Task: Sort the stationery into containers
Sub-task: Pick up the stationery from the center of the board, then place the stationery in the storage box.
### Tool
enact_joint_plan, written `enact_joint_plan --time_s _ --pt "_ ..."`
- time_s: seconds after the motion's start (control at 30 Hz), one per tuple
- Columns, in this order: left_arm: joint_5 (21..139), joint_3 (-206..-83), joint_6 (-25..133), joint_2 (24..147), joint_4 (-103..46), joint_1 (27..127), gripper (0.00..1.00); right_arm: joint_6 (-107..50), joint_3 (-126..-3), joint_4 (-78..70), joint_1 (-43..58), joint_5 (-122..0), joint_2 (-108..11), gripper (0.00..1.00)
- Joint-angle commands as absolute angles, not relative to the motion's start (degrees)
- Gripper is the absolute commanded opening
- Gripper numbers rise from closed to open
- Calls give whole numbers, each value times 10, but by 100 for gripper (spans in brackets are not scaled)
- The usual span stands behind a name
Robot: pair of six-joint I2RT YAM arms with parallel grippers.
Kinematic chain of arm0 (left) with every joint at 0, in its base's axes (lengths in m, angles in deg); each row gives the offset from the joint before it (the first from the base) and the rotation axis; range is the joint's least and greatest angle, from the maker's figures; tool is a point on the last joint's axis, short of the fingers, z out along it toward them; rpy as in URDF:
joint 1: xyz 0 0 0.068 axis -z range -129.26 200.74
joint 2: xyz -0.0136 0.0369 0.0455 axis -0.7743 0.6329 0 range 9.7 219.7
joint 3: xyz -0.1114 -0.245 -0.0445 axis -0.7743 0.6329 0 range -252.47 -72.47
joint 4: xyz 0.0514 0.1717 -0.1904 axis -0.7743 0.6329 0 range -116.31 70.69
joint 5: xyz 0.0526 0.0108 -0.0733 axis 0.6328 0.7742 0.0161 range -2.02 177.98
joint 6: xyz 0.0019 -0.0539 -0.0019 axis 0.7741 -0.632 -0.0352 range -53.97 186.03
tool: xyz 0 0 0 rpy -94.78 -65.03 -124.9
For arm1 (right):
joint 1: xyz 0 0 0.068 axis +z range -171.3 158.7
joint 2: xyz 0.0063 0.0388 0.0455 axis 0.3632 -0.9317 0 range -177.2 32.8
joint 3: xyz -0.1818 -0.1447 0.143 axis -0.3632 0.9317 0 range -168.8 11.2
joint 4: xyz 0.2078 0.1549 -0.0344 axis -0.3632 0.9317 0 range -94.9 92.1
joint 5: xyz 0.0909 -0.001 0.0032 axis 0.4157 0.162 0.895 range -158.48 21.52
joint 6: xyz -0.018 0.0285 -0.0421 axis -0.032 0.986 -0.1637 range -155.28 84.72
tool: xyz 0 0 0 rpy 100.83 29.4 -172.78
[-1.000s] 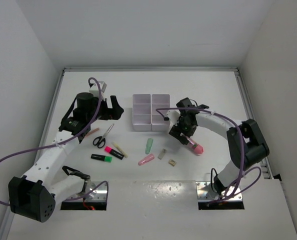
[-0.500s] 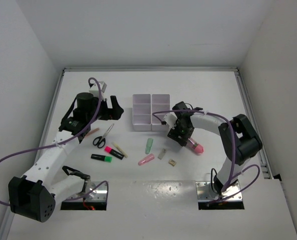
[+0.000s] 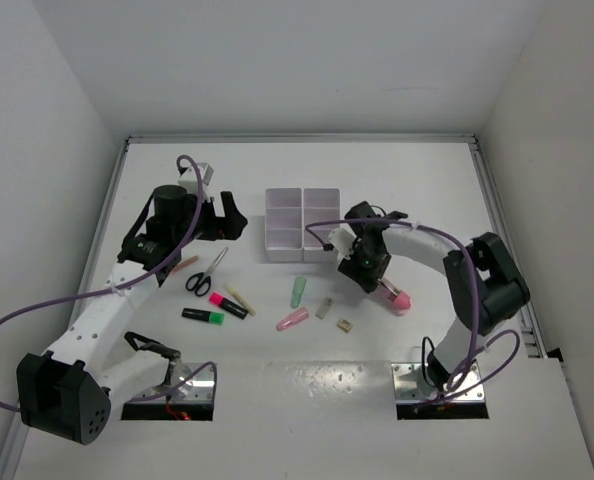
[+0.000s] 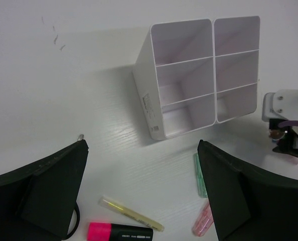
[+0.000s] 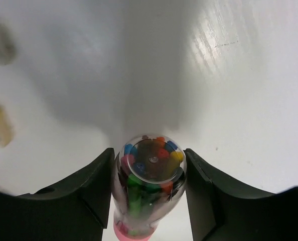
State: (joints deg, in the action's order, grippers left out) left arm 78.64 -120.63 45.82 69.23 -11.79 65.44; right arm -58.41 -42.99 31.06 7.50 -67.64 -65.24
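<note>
The white six-compartment tray point(image 3: 284, 196) stands at the table's middle back and shows in the left wrist view point(image 4: 150, 103). My right gripper point(image 3: 368, 268) is shut on a clear multicolour pen with a pink end point(image 3: 396, 296), both fingers pressed on its barrel point(image 5: 149, 173). My left gripper point(image 3: 231, 218) is open and empty, left of the tray. Scissors point(image 3: 206, 272), a pink highlighter point(image 3: 227, 304), a green highlighter point(image 3: 203, 316), a pale yellow stick point(image 3: 240, 298), a green piece point(image 3: 298, 291), a pink piece point(image 3: 292, 319) and two erasers point(image 3: 324, 308) point(image 3: 345, 324) lie in front of the tray.
A peach stick point(image 3: 184, 264) lies partly under the left arm. In the left wrist view the pink highlighter point(image 4: 120, 232), yellow stick point(image 4: 131, 213), green piece point(image 4: 199, 175) and pink piece point(image 4: 202, 223) lie between my fingers. White walls enclose the table.
My right gripper has closed on the pen and stays around it. The left arm has not moved.
</note>
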Motion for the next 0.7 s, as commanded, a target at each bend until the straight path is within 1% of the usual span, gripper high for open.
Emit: enact_joint_plan --time_s 0.0,0.03,0.1,0.13,0.2,0.23,0.33,0.43,0.5,0.53,0.57,0.6,0.63,0.67 --pt "781 -1228 455 691 -130 658 97 -586 -520 403 81 -607 -573 0" --pt "781 -1228 455 691 -130 658 97 -587 -543 442 81 -563 -546 0" --pt "781 -1228 455 691 -130 658 97 -592 -632 476 81 -526 -536 0" --pt "781 -1228 455 691 -130 658 97 -592 -700 507 86 -492 -531 0" --pt "781 -1228 455 691 -130 658 97 -592 -766 526 86 -463 -546 0" --pt "781 -1228 455 691 -130 658 97 -592 -822 531 91 -442 -556 0" --pt "776 -1223 455 691 -130 658 97 -580 -900 510 97 -434 -605 0" --pt "776 -1223 455 686 -130 658 97 -568 -942 463 103 -451 -653 0" --pt "776 -1218 455 681 -135 658 97 -548 -942 417 103 -462 -660 0" --pt "776 -1218 455 681 -135 658 97 -541 -912 385 103 -467 -655 0" --pt "776 -1218 455 675 -140 658 97 -541 -891 304 103 -467 -646 0" --pt "776 -1218 455 675 -140 658 97 -530 -864 255 103 -474 -634 0" --pt "781 -1218 455 675 -140 658 97 -521 -799 200 103 -481 -619 0" --pt "781 -1213 455 675 -140 658 97 -515 -759 72 103 -489 -584 0"
